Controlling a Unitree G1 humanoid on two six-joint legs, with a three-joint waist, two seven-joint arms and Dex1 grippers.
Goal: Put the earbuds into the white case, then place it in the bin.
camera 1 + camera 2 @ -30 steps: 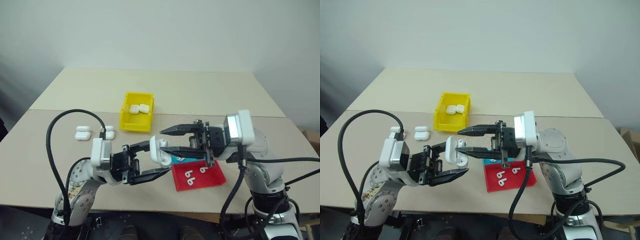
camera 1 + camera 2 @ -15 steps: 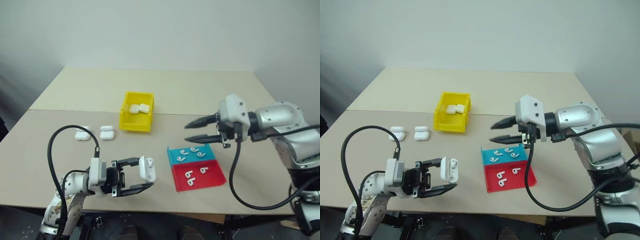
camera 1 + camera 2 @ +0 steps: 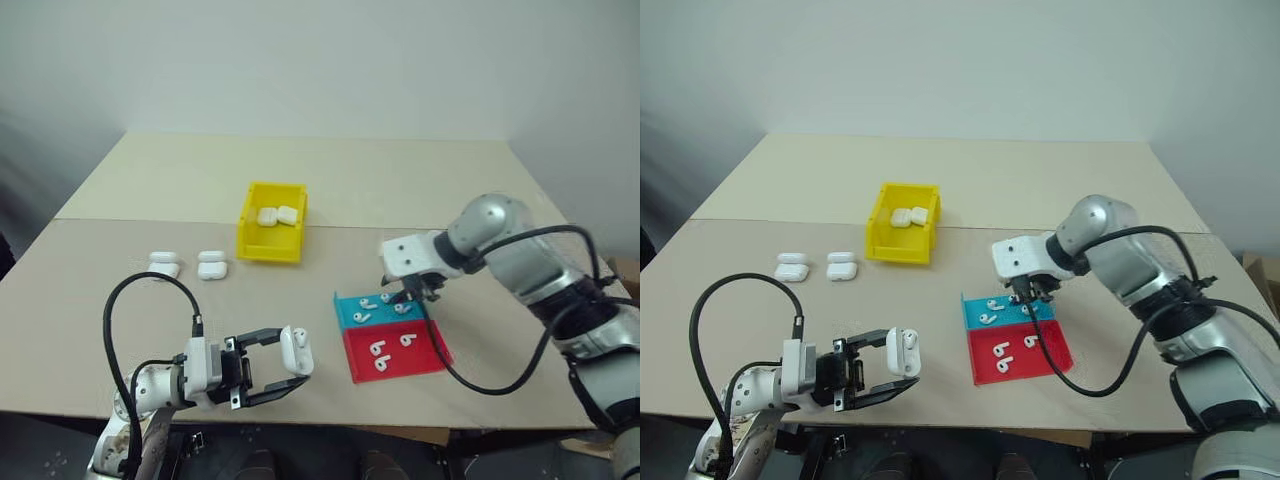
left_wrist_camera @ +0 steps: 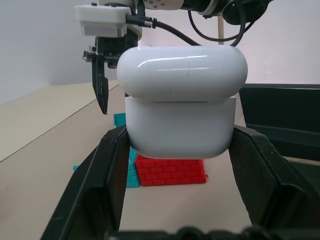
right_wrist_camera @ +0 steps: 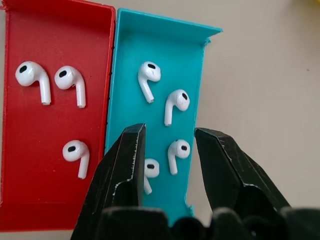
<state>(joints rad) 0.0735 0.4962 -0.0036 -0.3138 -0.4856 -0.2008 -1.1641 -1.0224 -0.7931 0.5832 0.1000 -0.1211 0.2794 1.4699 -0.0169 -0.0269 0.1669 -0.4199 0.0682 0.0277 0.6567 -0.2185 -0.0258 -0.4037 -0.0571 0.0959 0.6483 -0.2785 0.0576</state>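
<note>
White case [image 3: 295, 350]: held off the desk at the near left, pinched between the two black fingers of the left claw [image 3: 283, 362]; its lid is at the top in the left wrist view, which agrees with the head views.
Left claw: closed tight on the white case, one finger on each side of the body.
Right claw [image 5: 167, 150]: hangs over the teal tray, fingers parted about halfway, nothing between them; an earbud lies in the tray just under the gap.
Earbuds [image 5: 150, 77]: eight in all, seven lying loose in the two trays and one in the held white case.
Teal tray [image 3: 345, 305]: shallow, right of centre, holds four earbuds.
Red tray [image 3: 425, 355]: shallow, touching the teal tray on its near side, holds three earbuds.
Yellow bin [image 3: 272, 222]: tall-walled, open top, centre of the desk, well apart from the trays; two white cases [image 3: 278, 215] lie side by side in its far half.
Spare cases [image 3: 164, 263]: two more closed white cases on the desk left of the bin, near each other.
Case count: five, one held, two in the bin, two on the desk.
Desk [image 3: 400, 190]: pale beige, with a seam running left to right just behind the bin.
Room: plain light wall behind the desk.
</note>
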